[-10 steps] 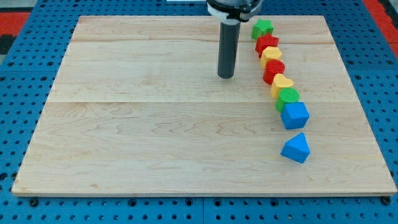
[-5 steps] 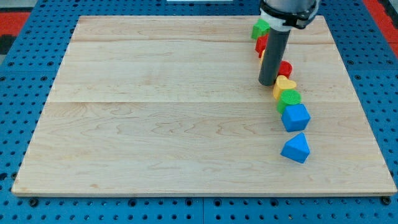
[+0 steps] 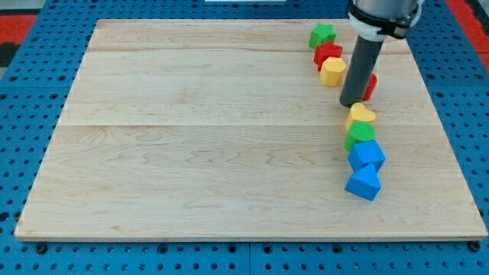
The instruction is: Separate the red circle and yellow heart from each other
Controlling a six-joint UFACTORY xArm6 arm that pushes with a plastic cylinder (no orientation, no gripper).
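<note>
Red circle (image 3: 370,85) sits near the view's top right of the wooden board (image 3: 191,153), and most of it is hidden behind our rod (image 3: 361,69). Only its right edge shows. Our tip (image 3: 351,104) stands between this red block and the yellow heart (image 3: 361,114), just above the heart and close to it; we cannot tell if it touches. We carry no claw, only the rod. Below the heart, touching in a column, come a green block (image 3: 361,133), a blue block (image 3: 367,155) and another blue block (image 3: 362,183). Toward the view's top, left of the rod, lie a yellow block (image 3: 332,72), a red block (image 3: 328,53) and a green block (image 3: 322,34).
</note>
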